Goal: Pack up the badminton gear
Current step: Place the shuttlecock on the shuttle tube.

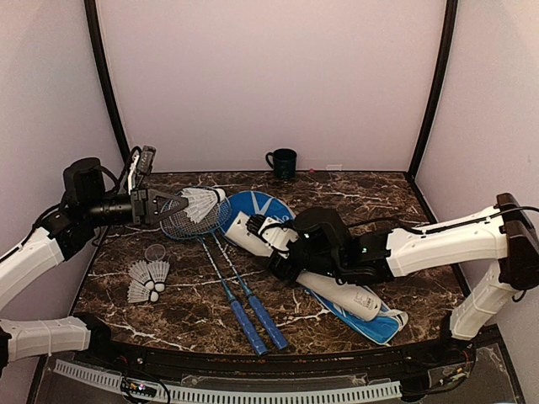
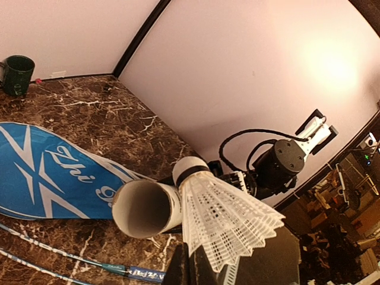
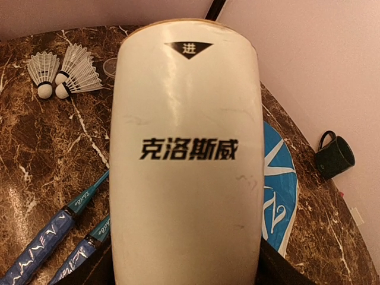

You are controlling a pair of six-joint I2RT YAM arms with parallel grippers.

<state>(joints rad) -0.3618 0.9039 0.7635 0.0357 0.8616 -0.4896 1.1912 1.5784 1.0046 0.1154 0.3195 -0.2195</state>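
Pinching white feather shuttlecock point(image 2: 228, 222), left hand point(image 1: 173, 204) closed tight; right hand point(image 1: 268, 234) clasps white tube point(image 3: 187, 196), black lettering

White tube point(image 3: 187, 166) with black lettering; blue cover point(image 2: 53, 172) with white lettering; brown marbled table point(image 1: 379, 202); green mug point(image 1: 282, 162)

Tube point(image 1: 358, 300) over cover point(image 1: 255, 203), rackets point(image 1: 245, 308) left, mug point(image 1: 282, 162) behind.

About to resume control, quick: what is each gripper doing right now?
Left gripper: closed on a white feather shuttlecock.
Right gripper: closed around the white shuttlecock tube.
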